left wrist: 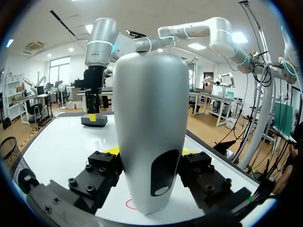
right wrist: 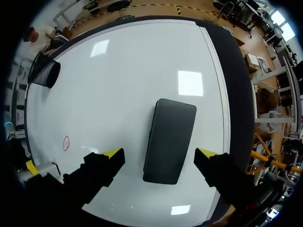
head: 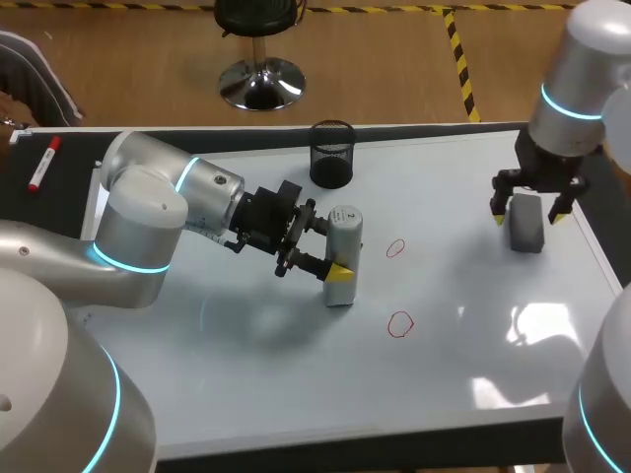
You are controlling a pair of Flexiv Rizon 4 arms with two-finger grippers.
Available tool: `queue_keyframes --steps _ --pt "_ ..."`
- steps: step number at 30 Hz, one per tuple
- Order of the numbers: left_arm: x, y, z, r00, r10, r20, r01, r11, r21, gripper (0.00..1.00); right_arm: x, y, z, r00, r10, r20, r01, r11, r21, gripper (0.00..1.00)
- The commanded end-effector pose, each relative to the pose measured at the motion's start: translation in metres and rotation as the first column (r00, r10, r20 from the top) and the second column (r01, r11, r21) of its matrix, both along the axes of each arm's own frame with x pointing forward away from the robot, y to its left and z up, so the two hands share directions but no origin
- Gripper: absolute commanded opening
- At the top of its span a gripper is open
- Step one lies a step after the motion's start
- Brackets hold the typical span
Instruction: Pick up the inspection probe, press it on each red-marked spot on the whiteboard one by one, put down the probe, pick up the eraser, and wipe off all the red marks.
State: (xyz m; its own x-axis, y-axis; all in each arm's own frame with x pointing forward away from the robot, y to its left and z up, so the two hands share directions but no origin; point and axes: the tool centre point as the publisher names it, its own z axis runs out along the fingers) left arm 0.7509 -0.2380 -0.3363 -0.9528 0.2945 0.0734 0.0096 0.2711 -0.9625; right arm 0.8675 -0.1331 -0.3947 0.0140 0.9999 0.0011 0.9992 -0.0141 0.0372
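L: left gripper (head: 330, 246) clamped on both sides of the probe (head: 344, 236), held upright so its base can meet the whiteboard (head: 444, 296) flat | red marks (head: 395, 247) ahead of it, not under the probe | R: right gripper (head: 531, 213) fingers apart, eraser (head: 525, 229) lying untouched below between them, probably waiting for the wiping.

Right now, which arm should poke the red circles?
Left. The left fingers grip the probe near both red circles; the right fingers hang open over the eraser, farther away.
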Motion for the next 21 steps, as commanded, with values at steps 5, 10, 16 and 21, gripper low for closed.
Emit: queue_keyframes --steps 5,10,16,21 --pt "-0.002 0.000 -0.008 1.000 0.002 0.000 -0.002 1.000 -0.005 0.00 0.006 -0.001 -0.007 1.000 -0.009 -0.009 0.009 1.000 0.006 1.00" --pt "-0.002 0.000 -0.008 1.000 0.002 0.000 -0.002 1.000 -0.005 0.00 0.008 -0.001 -0.009 1.000 -0.019 -0.013 0.019 1.000 0.000 1.00" --pt "-0.002 0.000 -0.008 1.000 0.002 0.000 -0.002 1.000 -0.005 0.00 0.008 -0.002 -0.014 1.000 -0.025 -0.019 0.025 1.000 -0.005 1.00" --pt "-0.002 0.000 -0.008 1.000 0.002 0.000 -0.002 1.000 -0.005 0.00 0.008 -0.003 -0.016 0.999 -0.033 -0.023 0.033 0.999 -0.007 1.00"
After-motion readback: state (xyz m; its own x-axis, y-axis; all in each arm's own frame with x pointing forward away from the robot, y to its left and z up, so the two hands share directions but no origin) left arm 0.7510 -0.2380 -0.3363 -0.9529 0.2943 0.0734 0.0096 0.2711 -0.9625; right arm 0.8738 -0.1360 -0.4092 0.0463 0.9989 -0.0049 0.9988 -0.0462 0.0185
